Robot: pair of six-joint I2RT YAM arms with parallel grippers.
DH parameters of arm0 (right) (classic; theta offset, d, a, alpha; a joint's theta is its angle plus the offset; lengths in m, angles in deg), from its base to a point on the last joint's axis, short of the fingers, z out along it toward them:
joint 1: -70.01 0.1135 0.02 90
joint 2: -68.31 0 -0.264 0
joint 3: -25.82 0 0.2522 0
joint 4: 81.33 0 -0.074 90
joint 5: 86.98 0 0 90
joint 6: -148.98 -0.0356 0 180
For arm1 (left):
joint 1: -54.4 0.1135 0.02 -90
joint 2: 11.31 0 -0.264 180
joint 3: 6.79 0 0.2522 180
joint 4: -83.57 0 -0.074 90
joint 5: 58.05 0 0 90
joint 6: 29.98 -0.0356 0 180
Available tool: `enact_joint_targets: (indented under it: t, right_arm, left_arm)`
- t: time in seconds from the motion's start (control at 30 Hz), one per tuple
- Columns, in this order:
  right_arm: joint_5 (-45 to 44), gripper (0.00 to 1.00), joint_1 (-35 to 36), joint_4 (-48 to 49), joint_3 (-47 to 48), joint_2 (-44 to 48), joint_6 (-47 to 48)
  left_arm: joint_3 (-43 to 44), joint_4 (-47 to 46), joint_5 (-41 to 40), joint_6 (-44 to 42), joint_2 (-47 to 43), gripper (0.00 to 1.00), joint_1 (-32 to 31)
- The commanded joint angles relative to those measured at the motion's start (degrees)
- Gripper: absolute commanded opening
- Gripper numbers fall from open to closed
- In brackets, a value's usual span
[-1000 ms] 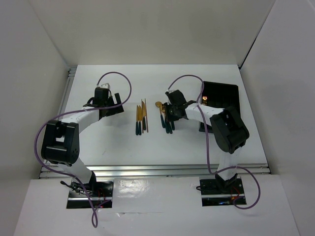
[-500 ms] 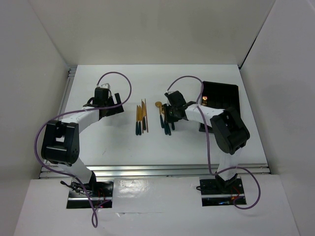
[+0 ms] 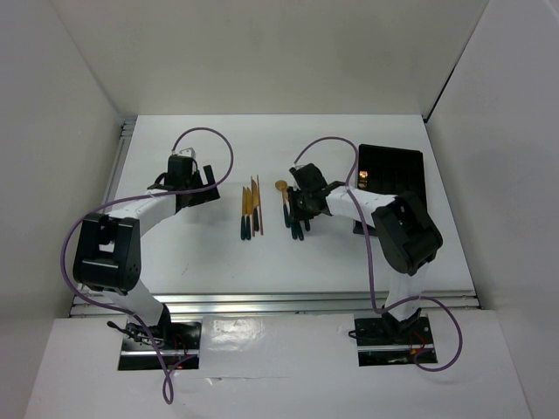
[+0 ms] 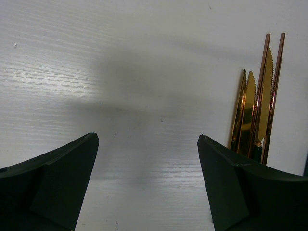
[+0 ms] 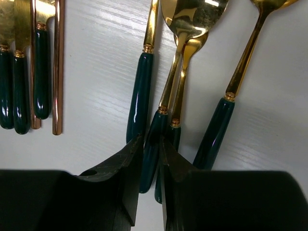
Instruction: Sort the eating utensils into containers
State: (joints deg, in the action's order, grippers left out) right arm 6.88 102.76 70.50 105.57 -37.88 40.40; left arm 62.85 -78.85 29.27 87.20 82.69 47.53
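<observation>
Two groups of gold utensils with teal handles lie mid-table. The knives and thin sticks (image 3: 250,209) lie on the left, the spoons (image 3: 293,218) on the right. My right gripper (image 3: 300,208) is down on the spoon group. In the right wrist view its jaws (image 5: 150,142) are part open around the teal handle of one spoon (image 5: 151,161), with another handle just behind it. My left gripper (image 3: 206,187) is open and empty (image 4: 147,139) over bare table, with the knives and sticks (image 4: 255,115) to its right. The black tray (image 3: 397,170) lies at the right.
Beside the spoon between the jaws lie another teal handle (image 5: 140,96) on the left and a spoon (image 5: 214,132) on the right. Knife handles (image 5: 19,91) and a copper stick (image 5: 57,67) lie further left. White walls enclose the table.
My right gripper has edged slightly back toward me over the spoon handles. The left arm and the utensils have not visibly moved.
</observation>
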Motion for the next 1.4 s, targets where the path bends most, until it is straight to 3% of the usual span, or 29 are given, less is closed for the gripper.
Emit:
enact_joint_targets:
  t: [0.0, 0.57, 0.83, 1.17, 1.37]
  right_arm:
    - [-1.0, 0.27, 0.6, -2.4, -0.5, 2.3, -1.8]
    - [-6.3, 0.3, 3.9, -6.2, 0.1, -2.0, -4.6]
    - [-6.3, 0.12, 3.9, -6.2, 0.6, -3.6, -5.1]
    - [-12.4, 0.07, 3.4, -7.9, 8.4, 5.8, -1.2]
    - [-13.2, 0.07, -5.4, -6.9, 10.6, 13.0, 2.3]
  left_arm:
    - [1.3, -1.3, 0.5, 0.0, 0.5, 0.99, 0.3]
    - [1.3, -0.7, 0.0, 0.0, 0.0, 0.99, 0.3]
    - [1.3, -0.7, 0.0, 0.0, 0.0, 0.99, 0.3]
    - [1.3, -0.7, 0.0, 0.0, -0.6, 0.99, 0.3]
    - [1.3, -0.7, 0.0, 0.0, -0.6, 0.99, 0.3]
